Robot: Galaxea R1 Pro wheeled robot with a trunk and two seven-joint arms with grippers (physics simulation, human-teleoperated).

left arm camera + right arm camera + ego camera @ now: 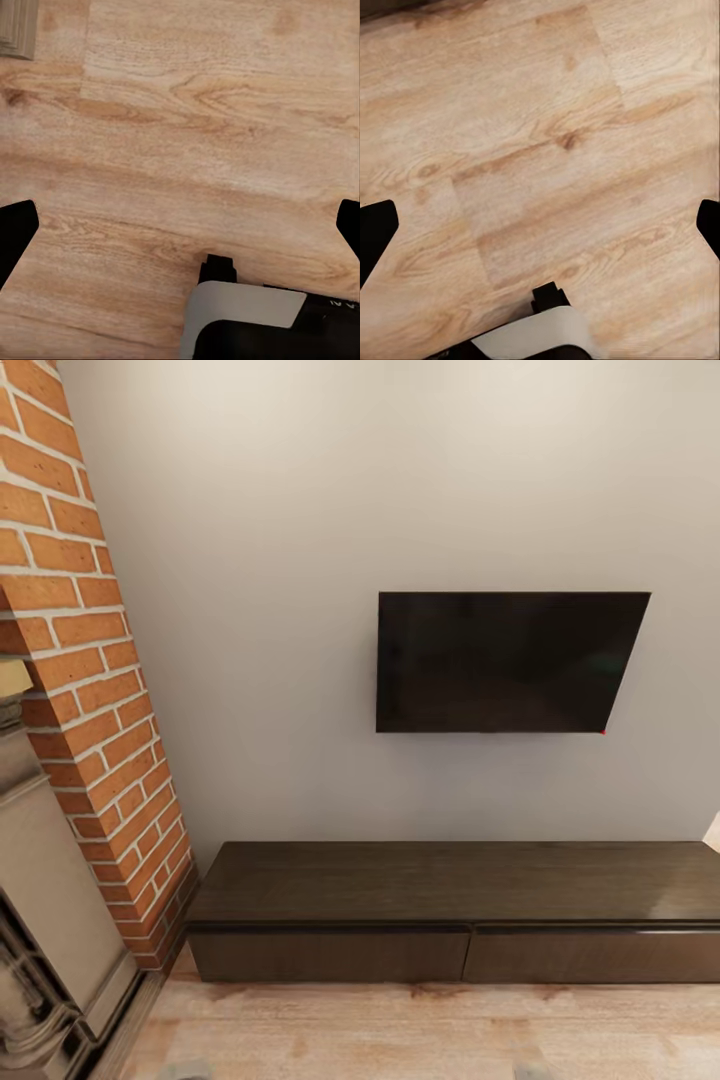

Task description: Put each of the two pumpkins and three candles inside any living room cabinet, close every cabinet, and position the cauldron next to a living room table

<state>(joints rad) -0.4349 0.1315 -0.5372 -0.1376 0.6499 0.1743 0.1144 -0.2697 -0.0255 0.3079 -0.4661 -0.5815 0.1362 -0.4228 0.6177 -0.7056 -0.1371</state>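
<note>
Dark brown wood forms the cabinet (455, 910), which stands against the grey wall beneath a wall-mounted television (505, 662), both fronts shut, with a brick fireplace (85, 690) to its left. Left gripper (180, 225) and right gripper (540, 225) hang over bare plank floor (540, 135), jaws spread wide and empty. With no handles on the fronts, opening one could let a fingertip slip or scrape.
</note>
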